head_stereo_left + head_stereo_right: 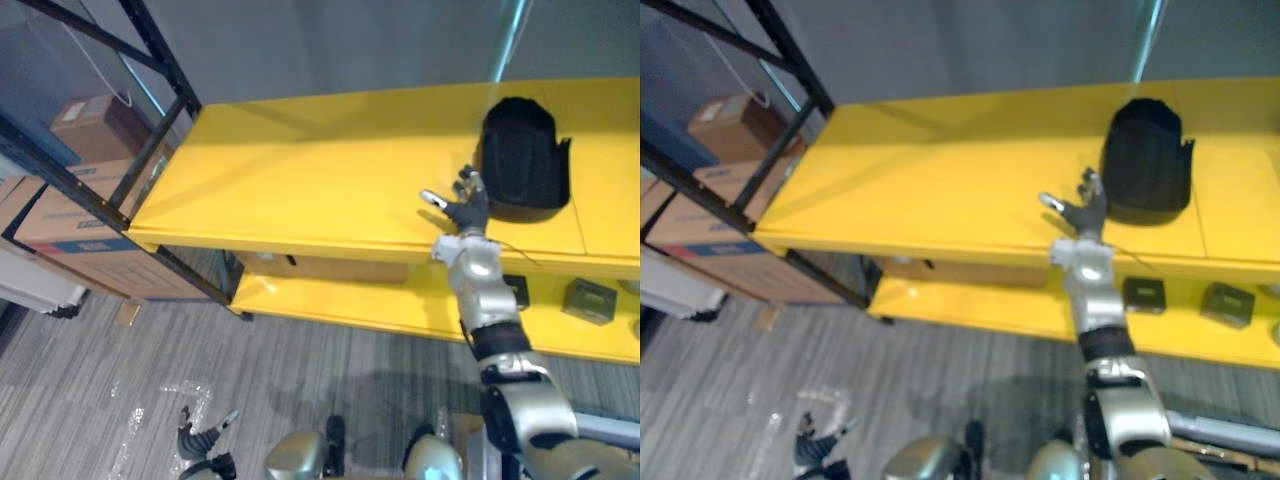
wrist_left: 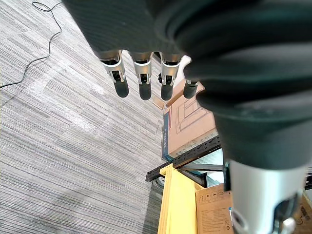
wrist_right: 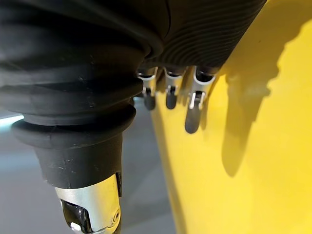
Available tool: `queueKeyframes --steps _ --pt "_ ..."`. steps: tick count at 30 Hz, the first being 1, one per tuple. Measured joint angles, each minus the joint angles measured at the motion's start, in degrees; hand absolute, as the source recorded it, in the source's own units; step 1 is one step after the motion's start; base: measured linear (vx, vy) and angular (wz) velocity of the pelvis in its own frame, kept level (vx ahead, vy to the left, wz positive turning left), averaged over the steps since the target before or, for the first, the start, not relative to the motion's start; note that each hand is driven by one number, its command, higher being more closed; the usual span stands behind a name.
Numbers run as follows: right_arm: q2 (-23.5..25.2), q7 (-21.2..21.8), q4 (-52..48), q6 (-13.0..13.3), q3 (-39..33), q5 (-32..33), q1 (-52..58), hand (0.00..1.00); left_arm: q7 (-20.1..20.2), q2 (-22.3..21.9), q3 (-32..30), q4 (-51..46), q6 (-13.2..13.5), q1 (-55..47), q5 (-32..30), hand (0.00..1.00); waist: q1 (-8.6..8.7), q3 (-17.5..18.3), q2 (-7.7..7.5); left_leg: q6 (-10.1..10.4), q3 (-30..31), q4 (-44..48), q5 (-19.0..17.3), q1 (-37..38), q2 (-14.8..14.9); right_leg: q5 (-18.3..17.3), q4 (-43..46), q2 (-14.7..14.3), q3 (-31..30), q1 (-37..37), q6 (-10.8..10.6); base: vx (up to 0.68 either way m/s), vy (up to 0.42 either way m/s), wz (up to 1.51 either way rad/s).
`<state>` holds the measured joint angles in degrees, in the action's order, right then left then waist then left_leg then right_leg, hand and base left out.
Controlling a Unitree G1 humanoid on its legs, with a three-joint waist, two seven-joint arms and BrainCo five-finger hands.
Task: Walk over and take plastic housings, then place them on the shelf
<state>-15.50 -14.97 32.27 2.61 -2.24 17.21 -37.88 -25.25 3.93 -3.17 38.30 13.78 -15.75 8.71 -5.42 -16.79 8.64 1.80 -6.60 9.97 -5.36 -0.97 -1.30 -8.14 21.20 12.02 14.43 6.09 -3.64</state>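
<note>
At lower left we see the left hand (image 1: pixel 197 440) hanging over the grey striped carpet floor (image 1: pixel 90 370), fingers straight, holding nothing. Over the front edge of the glossy yellow shelf (image 1: pixel 300 170) the right hand (image 1: pixel 466 211) hovers, fingers loosely spread and empty. The black plastic housing (image 1: pixel 522 160) lies on that shelf, just right of the hand.

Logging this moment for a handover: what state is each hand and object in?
plastic housing, lying on the top shelf, unheld.
right hand, open, empty, beside the plastic housing.
left hand, open, empty, hanging low over the floor.
</note>
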Motion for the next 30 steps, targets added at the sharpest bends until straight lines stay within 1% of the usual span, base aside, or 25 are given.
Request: queueKeyframes --steps 7,11,20,22,24,26,27,28,30 --pt "0.0 0.0 0.2 0.1 0.0 0.0 0.0 0.00 0.0 0.0 0.1 0.9 0.0 0.1 0.2 0.00 0.02 -0.1 -0.36 0.0 0.0 -0.1 0.0 0.0 0.0 0.0 -0.1 0.0 0.0 0.0 0.0 0.00 0.000 0.00" --pt "0.0 0.0 0.6 1.0 0.0 0.0 0.0 0.00 0.0 0.0 0.1 0.9 0.0 0.1 0.3 0.00 0.01 -0.1 -0.53 0.0 -0.1 -0.3 0.0 0.0 0.0 0.3 -0.5 -0.1 0.0 0.0 -0.1 0.00 0.000 0.00" --pt "0.0 0.0 0.7 1.3 0.0 0.0 0.0 0.00 0.0 0.0 0.1 0.9 0.0 0.1 0.3 0.00 -0.01 -0.1 -0.73 -0.1 -0.1 -0.4 0.0 -0.1 -0.1 0.6 -1.1 -0.1 0.0 -0.1 -0.3 0.00 0.000 0.00" --pt "0.0 1.1 0.7 1.5 0.0 0.0 0.0 0.00 0.2 0.0 0.1 0.9 0.1 0.0 0.3 0.00 -0.02 0.0 -0.76 -0.1 -0.1 -0.6 0.1 -0.1 0.0 0.7 -1.3 -0.2 0.0 -0.1 -0.3 0.00 0.000 0.00" --pt "0.0 4.8 0.9 3.2 0.1 0.1 0.0 0.00 0.6 0.0 0.1 0.9 0.3 0.1 0.3 0.00 -0.01 0.0 -0.83 -0.2 -0.1 -1.1 0.4 0.0 0.0 1.1 -2.0 -0.3 0.0 -0.2 -0.3 0.00 0.000 0.00" --pt "0.1 6.4 0.8 4.1 0.2 0.1 0.2 0.00 0.7 0.0 0.0 0.9 0.4 0.1 0.3 0.00 0.00 0.1 -1.03 -0.2 0.0 -1.7 0.8 0.0 0.1 1.9 -3.2 -0.6 0.6 -0.8 -0.2 0.03 -0.003 0.07" --pt "0.2 6.5 0.0 5.0 0.2 0.1 1.1 1.00 0.7 0.0 -0.1 0.9 0.4 0.1 0.3 0.00 -0.01 0.2 -1.34 -0.2 0.5 -1.7 0.8 0.1 0.4 2.6 -4.6 -1.1 1.3 -1.8 -0.3 0.04 -0.006 0.14" --pt "0.3 6.4 -1.1 5.6 0.2 0.1 2.0 1.00 0.7 0.0 -0.3 0.8 0.4 0.1 0.3 0.00 -0.02 0.4 -1.68 -0.2 0.7 -1.7 0.8 0.1 0.5 2.9 -5.3 -1.3 1.6 -2.3 -0.2 0.04 -0.004 0.16" --pt "1.1 5.7 -8.7 7.0 0.2 -0.1 6.2 1.00 0.6 0.0 -0.8 0.8 0.3 -0.2 0.2 0.00 -0.10 1.3 -3.34 -0.2 1.2 -1.7 0.8 0.1 0.9 3.6 -7.4 -1.9 2.4 -3.6 -0.2 0.03 -0.002 0.12"
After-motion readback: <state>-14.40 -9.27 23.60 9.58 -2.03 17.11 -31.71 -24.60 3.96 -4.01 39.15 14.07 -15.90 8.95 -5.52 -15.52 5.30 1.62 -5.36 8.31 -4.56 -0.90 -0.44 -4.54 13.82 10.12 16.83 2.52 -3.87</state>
